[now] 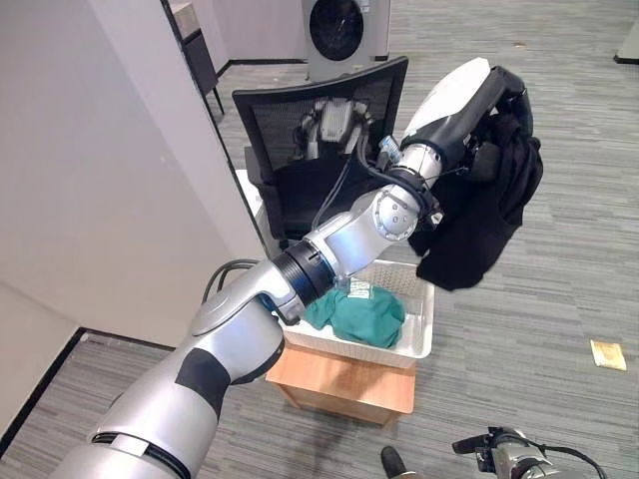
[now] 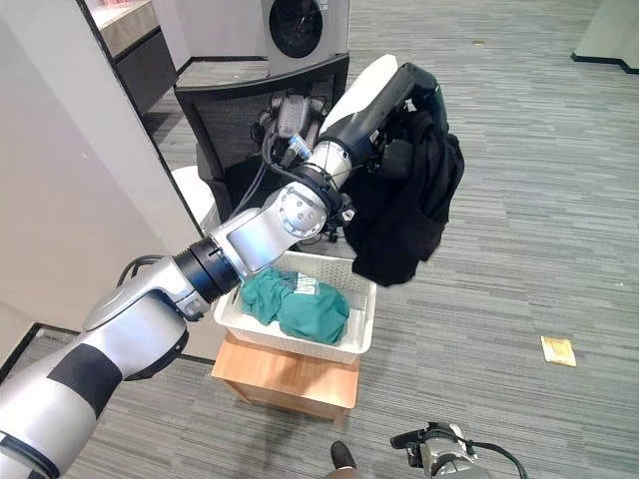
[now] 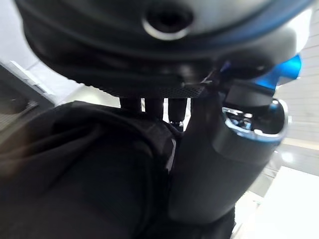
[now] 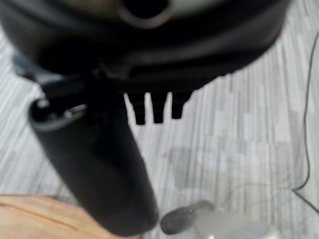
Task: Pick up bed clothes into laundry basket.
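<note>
My left hand (image 1: 502, 92) is raised high at the end of the outstretched arm, shut on a black garment (image 1: 481, 222). The cloth hangs down in a bunch, its lowest fold just above the far right corner of the white laundry basket (image 1: 424, 337). In the left wrist view the black cloth (image 3: 84, 174) fills the space under the fingers and against the thumb (image 3: 219, 164). A green garment (image 1: 361, 313) lies in the basket. My right hand (image 4: 149, 50) hangs low over the carpet with its thumb (image 4: 102, 174) straight, holding nothing.
The basket rests on a low wooden stool (image 1: 349, 381). A black mesh chair (image 1: 300, 135) stands right behind it, and a washing machine (image 1: 339, 30) further back. A grey wall (image 1: 100, 160) closes the left side. A small yellow slip (image 1: 607, 353) lies on the carpet to the right.
</note>
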